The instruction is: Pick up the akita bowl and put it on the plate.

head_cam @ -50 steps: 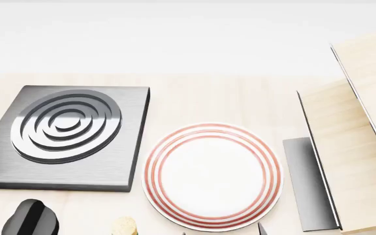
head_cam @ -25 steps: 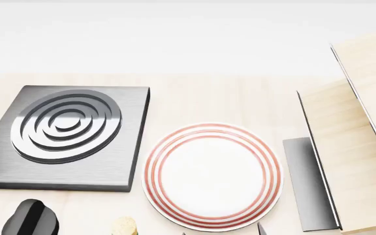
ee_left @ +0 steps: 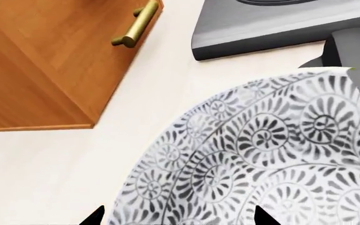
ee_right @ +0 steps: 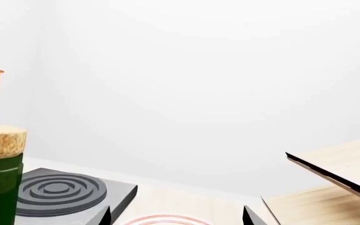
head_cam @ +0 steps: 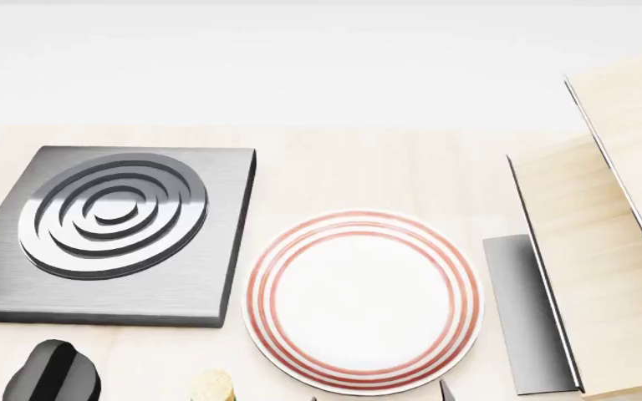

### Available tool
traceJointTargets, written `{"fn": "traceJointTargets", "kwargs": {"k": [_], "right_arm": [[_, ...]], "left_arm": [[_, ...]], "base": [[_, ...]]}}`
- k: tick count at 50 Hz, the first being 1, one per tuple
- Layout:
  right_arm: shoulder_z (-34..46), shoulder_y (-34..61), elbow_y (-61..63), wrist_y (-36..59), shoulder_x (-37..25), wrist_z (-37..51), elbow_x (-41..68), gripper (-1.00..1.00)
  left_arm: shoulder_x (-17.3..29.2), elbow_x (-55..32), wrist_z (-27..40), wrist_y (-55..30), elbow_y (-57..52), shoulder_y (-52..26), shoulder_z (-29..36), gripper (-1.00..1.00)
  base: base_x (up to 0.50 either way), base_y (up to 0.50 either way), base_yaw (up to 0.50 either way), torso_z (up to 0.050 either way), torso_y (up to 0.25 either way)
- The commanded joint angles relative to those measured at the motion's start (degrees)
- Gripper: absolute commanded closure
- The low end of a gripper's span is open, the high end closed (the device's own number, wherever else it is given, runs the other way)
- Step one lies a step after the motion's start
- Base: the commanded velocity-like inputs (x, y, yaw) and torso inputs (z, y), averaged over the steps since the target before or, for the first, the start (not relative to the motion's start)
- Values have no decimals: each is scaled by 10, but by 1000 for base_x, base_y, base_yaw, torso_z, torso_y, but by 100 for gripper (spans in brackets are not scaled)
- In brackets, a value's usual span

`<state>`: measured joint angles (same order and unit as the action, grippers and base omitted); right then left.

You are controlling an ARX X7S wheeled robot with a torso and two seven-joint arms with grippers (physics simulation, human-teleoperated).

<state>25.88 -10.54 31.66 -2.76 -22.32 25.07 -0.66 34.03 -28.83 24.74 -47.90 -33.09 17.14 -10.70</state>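
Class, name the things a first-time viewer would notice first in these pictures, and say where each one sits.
The patterned bowl fills the left wrist view, close under that camera. In the head view, a white plate with red rings lies in the middle of the counter, with a dark square burner to its left and a pale wooden rack to its right.

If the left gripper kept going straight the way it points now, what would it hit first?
Most likely the patterned bowl: it fills the left wrist view directly ahead of the left gripper, whose dark fingertips frame it. How much gap remains is unclear.
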Motion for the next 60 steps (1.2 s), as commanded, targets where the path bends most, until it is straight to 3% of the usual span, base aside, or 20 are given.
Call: {"fn": "traceJointTargets", "kwargs": {"k": [1, 24, 25, 45, 60], "right_arm": [[0, 0, 3, 1, -2, 2, 1, -100], [3, 0, -1, -7, -5, 4, 6, -100], [3, 0, -1, -7, -5, 5, 5, -100], [5, 0, -2, -9, -8, 8, 7, -100], [5, 1, 3, -6, -11, 10, 9, -100]], "left_arm": [[5, -41, -31, -13, 16, -3, 11, -100], [12, -39, -54, -23, 53, -23, 54, -100], [13, -34, -53, -23, 58, -26, 61, 100], [18, -9, -37, -25, 59, -26, 86, 100], [-6, 0, -6, 63, -11, 24, 0, 100]], "base": [[0, 0, 0, 0, 0], [0, 0, 0, -1, 0], [0, 0, 0, 0, 0], [5, 0, -5, -4, 0], [3, 0, -3, -2, 0]]}}
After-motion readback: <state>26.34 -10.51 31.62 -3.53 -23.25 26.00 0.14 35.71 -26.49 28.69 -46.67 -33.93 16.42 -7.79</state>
